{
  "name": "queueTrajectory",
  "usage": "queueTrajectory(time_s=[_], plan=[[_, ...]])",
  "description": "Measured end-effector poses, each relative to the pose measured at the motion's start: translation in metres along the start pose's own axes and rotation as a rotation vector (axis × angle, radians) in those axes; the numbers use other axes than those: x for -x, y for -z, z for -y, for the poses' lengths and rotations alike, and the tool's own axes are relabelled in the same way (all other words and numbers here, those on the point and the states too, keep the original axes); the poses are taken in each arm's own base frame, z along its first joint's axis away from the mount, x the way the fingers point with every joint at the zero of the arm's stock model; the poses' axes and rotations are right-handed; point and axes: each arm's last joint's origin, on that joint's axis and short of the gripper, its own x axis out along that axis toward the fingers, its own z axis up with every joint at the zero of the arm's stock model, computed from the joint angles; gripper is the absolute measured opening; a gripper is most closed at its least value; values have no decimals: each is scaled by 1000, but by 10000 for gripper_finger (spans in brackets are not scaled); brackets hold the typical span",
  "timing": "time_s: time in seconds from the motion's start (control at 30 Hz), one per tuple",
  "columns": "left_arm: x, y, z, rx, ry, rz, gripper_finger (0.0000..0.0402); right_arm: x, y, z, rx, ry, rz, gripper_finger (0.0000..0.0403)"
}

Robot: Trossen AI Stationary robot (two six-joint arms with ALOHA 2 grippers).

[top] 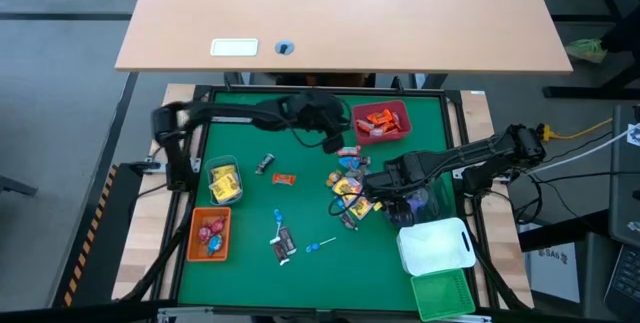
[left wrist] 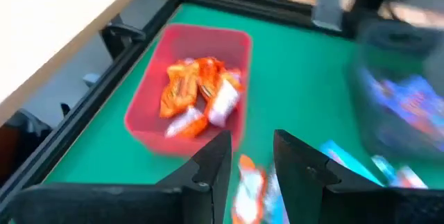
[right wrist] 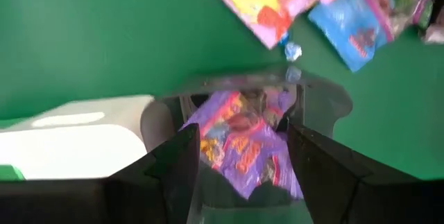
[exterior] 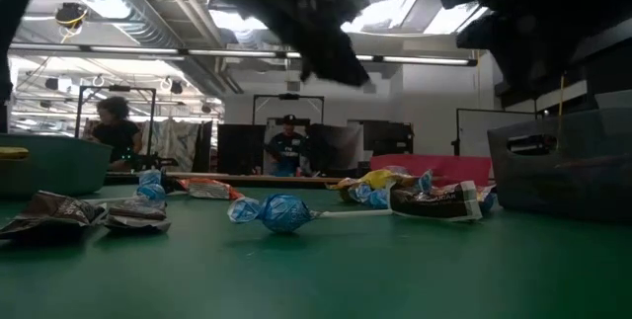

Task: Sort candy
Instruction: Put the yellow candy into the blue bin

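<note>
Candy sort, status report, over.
Left gripper open beside red bin. Right gripper open over clear bin of purple candy. Mixed candy pile unsorted.

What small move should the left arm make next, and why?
Probably the left gripper should go down onto the orange-wrapped candy that lies just beyond its fingers and close on it. The fingers stand apart with nothing between them, and the red bin nearby already holds candy in similar orange wrappers. The right gripper waits, open, above a clear bin with purple candy.
</note>
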Motion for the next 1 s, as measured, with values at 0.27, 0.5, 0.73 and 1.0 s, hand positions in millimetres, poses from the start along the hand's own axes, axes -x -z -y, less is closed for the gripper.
queueTrajectory(time_s=[0.27,0.5,0.73,1.0], plan=[[107,-17,39,-77,-52,-81,98,2,-21,-3,120,-19,221,216],[172,21,81,-87,-98,-45,98,8,-40,-5,148,33,433,216],[191,74,102,2,-8,-50,98,12,-53,-2,108,173,561,216],[177,112,108,49,8,-112,98,-12,-69,-1,98,212,533,216]])
